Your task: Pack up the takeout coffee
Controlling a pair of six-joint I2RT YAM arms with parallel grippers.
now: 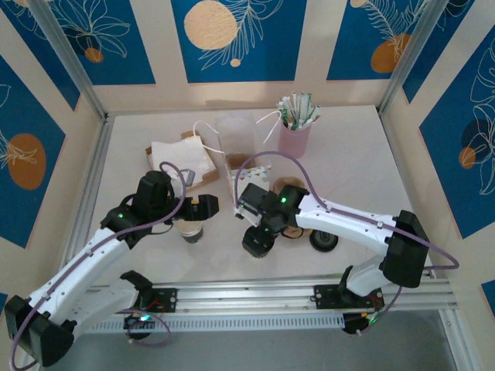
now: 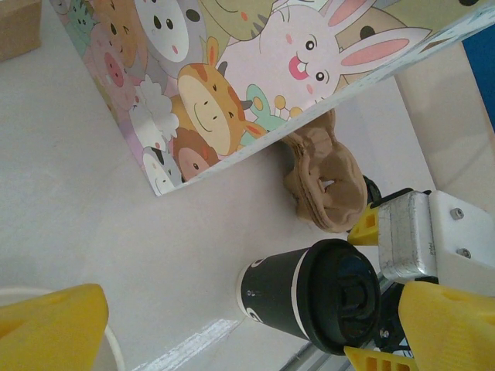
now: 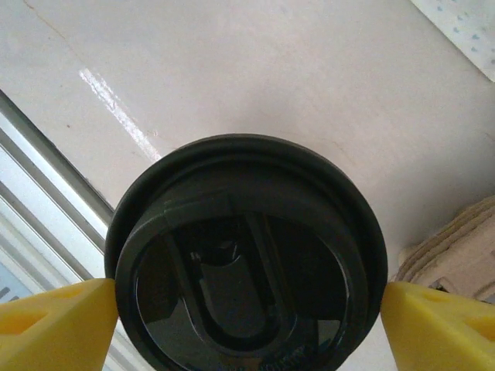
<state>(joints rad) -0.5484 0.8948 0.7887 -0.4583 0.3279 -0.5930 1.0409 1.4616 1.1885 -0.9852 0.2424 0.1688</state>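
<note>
Because the takeout coffee [image 1: 257,242] is light and squashy, grab gently at its stiff lid [image 3: 247,224], where the right end effector [image 3: 249,321] sits, clamped or not I cannot tell.

White arms [image 1: 93,255] w/ blk joints [image 1: 155,193], purple cables [image 1: 255,161], yellow pincer fingers [image 3: 441,325].

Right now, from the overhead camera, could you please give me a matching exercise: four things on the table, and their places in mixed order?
1 dark paper coffee cup with black plastic lid
2 pink cup holding wrapped sticks
3 white paper napkin stack
4 loose round black lid

A back right
B flanked by the right tool
C near right
D back left

Pairs: 1-B, 2-A, 3-D, 4-C.
</note>
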